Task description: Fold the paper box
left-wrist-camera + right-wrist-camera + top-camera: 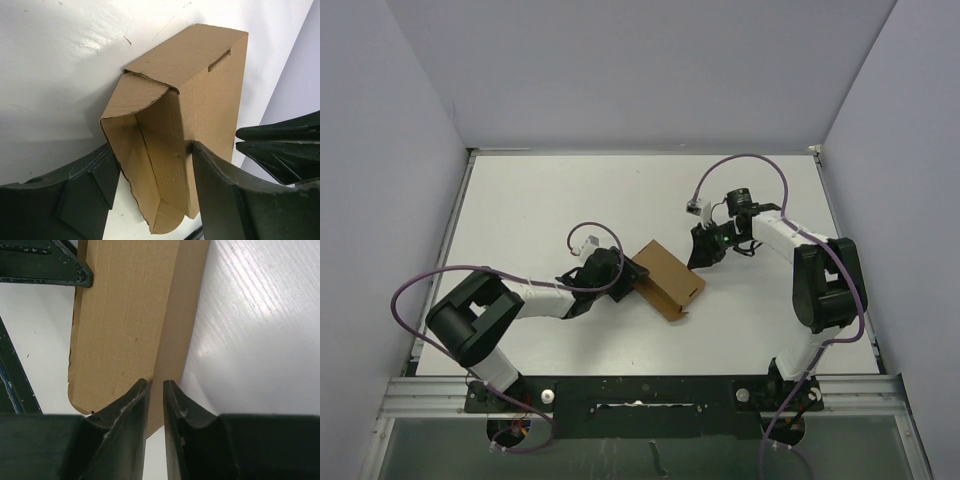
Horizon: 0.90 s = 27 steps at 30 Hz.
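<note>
Straddling paper box (200,85), left fingers (220,200)

On my overhead feed the paper box (667,279) is plain kraft brown with no print; up close its faces show fine corrugation lines, and the inside of its open end is a darker, shadowed brown. The table (570,190) is white, with a faint streaky grain and glossy glare on my right wrist feed. The left gripper (620,282), at nine o'clock of the box, and the right gripper (704,250), at two o'clock, are black, slightly greenish close up. The left arm (535,298) and right arm (775,232) are white with black joints, the cables (750,160) purple, the walls (640,70) pale lavender, the rail (640,385) at six o'clock silver
</note>
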Each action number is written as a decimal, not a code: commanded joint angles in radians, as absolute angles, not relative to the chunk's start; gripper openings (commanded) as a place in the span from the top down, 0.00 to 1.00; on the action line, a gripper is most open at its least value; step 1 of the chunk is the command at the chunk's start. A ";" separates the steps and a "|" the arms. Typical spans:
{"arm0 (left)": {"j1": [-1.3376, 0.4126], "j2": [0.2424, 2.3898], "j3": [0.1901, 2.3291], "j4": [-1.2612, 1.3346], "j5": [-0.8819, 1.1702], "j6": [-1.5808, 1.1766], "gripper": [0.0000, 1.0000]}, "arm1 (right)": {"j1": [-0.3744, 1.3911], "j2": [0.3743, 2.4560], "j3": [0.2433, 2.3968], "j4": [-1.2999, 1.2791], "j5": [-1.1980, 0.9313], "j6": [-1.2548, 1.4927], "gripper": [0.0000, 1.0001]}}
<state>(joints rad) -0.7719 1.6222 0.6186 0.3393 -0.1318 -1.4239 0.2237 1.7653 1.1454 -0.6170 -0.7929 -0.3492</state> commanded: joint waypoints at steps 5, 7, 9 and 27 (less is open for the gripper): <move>-0.777 1.676 0.649 0.275 -0.122 -1.408 0.45 | 0.224 1.641 1.222 -0.687 -0.802 -0.518 0.59; -0.776 1.680 0.656 0.273 -0.117 -1.405 0.45 | 0.221 1.602 1.236 -0.774 -0.901 -0.660 0.57; -0.776 1.683 0.659 0.270 -0.111 -1.402 0.45 | 0.228 1.563 1.249 -0.943 -1.023 -0.923 0.56; -0.772 1.695 0.657 0.280 -0.082 -1.396 0.47 | 0.544 1.288 0.837 -0.894 -0.741 -1.622 0.61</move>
<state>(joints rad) -0.7708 1.6539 0.6479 0.3405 -0.0963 -1.4254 0.4931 1.2957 0.8494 -1.0397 -0.8471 -1.6474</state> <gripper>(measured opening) 0.538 0.404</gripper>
